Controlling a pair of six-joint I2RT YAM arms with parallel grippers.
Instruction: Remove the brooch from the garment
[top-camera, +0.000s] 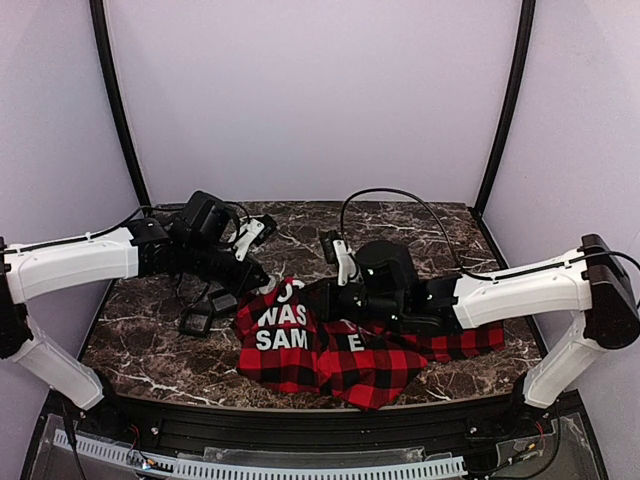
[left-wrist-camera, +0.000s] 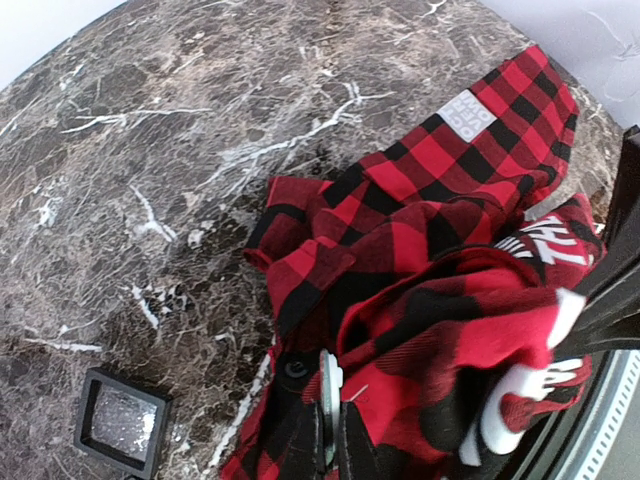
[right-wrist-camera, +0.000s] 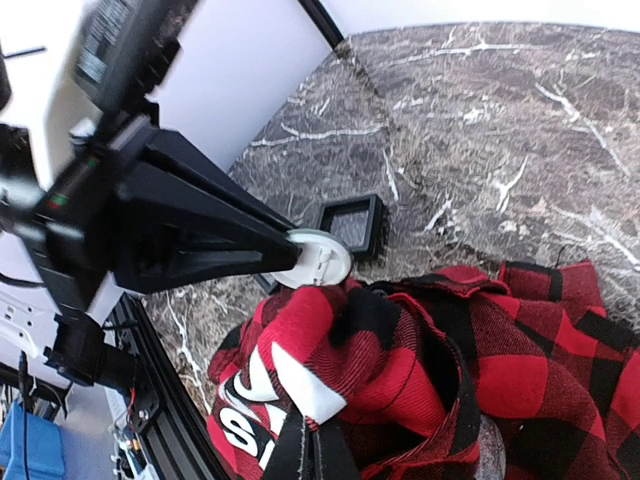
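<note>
Trouble begins at the left, where a black square frame (left-wrist-camera: 122, 422) lies on the desk (top-camera: 150, 340) near the garment's left edge: if the cloth gets dragged that way, it could sweep the frame along. Next comes the left hand (right-wrist-camera: 290, 250), its fingers closed to a narrow wedge on the brooch (right-wrist-camera: 320, 260). The brooch sits at the garment's upper left edge, lifted off the marble and touching a raised red-and-black fold. The hold looks to be on the disc's thin rim, so a sideways tug could let the disc pop free and drop into the folds or onto the desk. Whether the brooch is fastened to the cloth or loose I cannot tell. If its pin is through the weave, a hard pull risks snagging threads, or simply lifting the whole garment (top-camera: 300, 360) instead of parting the two. Right of that, the right hand (right-wrist-camera: 312, 448) is closed on a bunched fold bearing a white letter patch, close to the brooch. That pinch is the only anchor, and it seems to gather several layers; should the cloth slide out, nothing resists the left hand's pull. The two hands also stand very near each other, so any pull toward the right could knock them together.
</note>
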